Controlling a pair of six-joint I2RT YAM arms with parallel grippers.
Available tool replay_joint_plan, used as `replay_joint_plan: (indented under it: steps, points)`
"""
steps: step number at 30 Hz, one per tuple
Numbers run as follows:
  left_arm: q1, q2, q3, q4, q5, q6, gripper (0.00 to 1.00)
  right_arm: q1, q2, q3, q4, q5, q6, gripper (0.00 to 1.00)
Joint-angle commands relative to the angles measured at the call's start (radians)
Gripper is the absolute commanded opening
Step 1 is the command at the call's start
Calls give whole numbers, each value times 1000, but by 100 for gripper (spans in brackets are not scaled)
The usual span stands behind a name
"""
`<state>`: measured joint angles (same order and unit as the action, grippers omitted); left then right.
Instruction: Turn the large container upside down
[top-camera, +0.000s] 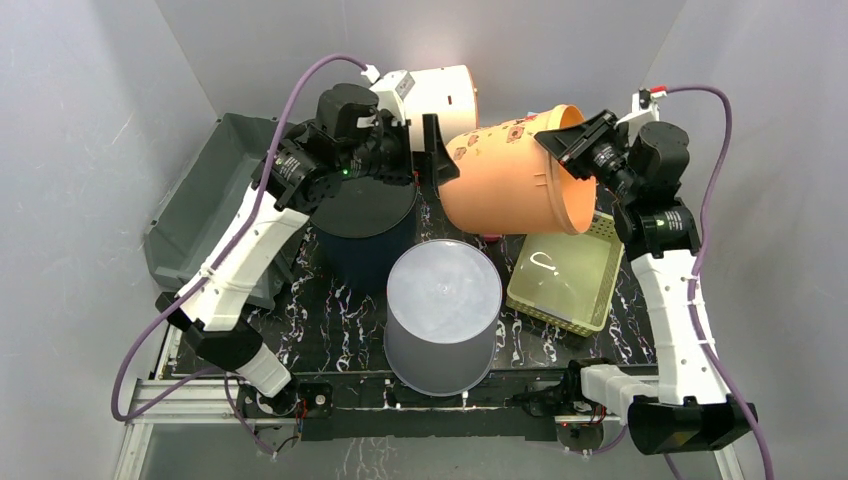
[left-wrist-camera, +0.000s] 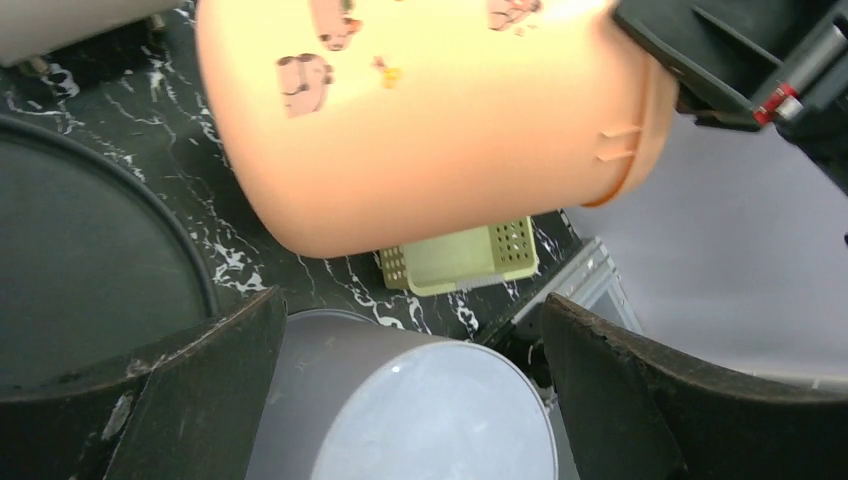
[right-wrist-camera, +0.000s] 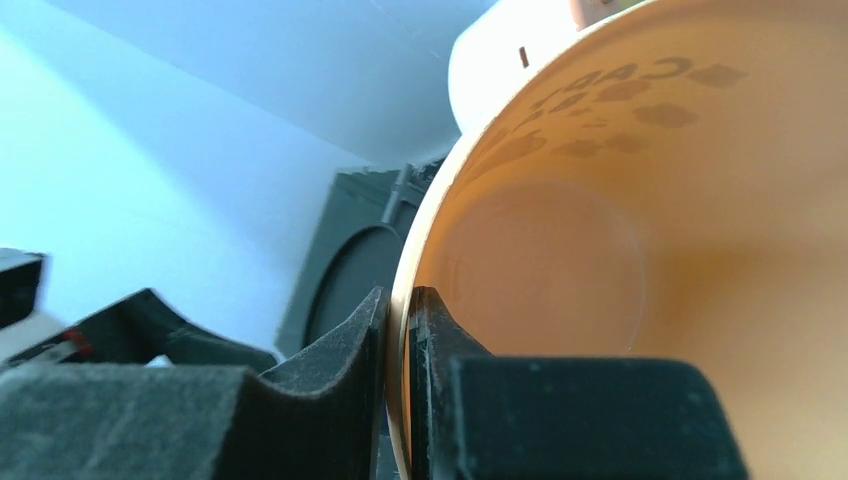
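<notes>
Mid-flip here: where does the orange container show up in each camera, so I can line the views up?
Top external: orange container at upper centre, tipped on its side, mouth toward the right arm.
Left wrist: the container fills the top of the frame, above the green basket.
Right wrist: the container's rim and inside fill the right side.
Shared landmark: the right gripper pinching the rim, visible in all three.
</notes>
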<state>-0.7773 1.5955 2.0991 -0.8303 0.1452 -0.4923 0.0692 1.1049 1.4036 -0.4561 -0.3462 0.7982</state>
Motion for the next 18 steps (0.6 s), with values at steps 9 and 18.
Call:
replay_joint_plan:
  steps: [9,18]
  points:
    - [215,-44,5,16,197,-49,99,-190,-54,-254,796,-239,553,0]
    - [348,-46,-39,177,346,-86,98,-190,-8,-417,1238,-294,829,0]
